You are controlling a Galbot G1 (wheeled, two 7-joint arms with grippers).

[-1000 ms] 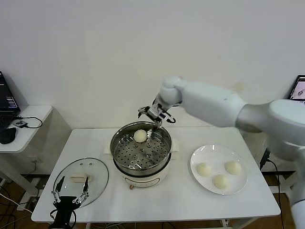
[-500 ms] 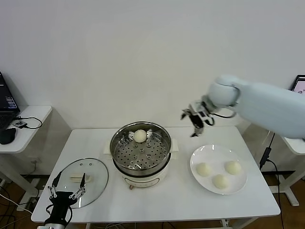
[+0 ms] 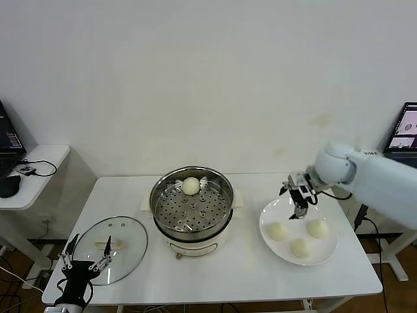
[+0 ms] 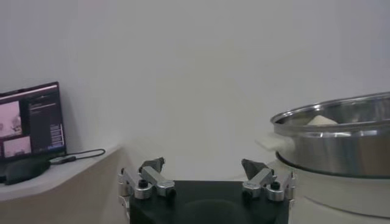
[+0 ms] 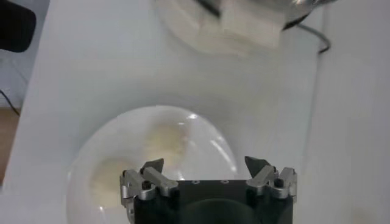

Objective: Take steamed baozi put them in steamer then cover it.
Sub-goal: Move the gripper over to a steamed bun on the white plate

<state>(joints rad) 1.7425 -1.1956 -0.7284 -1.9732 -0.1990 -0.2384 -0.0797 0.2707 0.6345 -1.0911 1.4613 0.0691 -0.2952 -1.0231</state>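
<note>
The shiny steel steamer (image 3: 192, 210) stands mid-table on its white base, with one baozi (image 3: 191, 186) on the perforated tray at the back; it also shows in the left wrist view (image 4: 341, 131). Three baozi lie on the white plate (image 3: 277, 208) at the right: one (image 3: 279, 231), one (image 3: 318, 229) and one (image 3: 301, 248). My right gripper (image 3: 298, 195) is open and empty, well above the plate; its wrist view shows two baozi (image 5: 163, 139) (image 5: 108, 181) below it. The glass cover (image 3: 111, 249) lies flat at the front left. My left gripper (image 3: 83, 261) is open beside it.
A side table (image 3: 39, 156) with a laptop, cables and a mouse stands at the far left. A screen (image 3: 407, 127) stands at the far right. The table's front edge runs just below the cover and the plate.
My right gripper has left the steamer, swung right and dropped towards the plate, empty. The baozi stays in the steamer. My left gripper has shifted a little.
</note>
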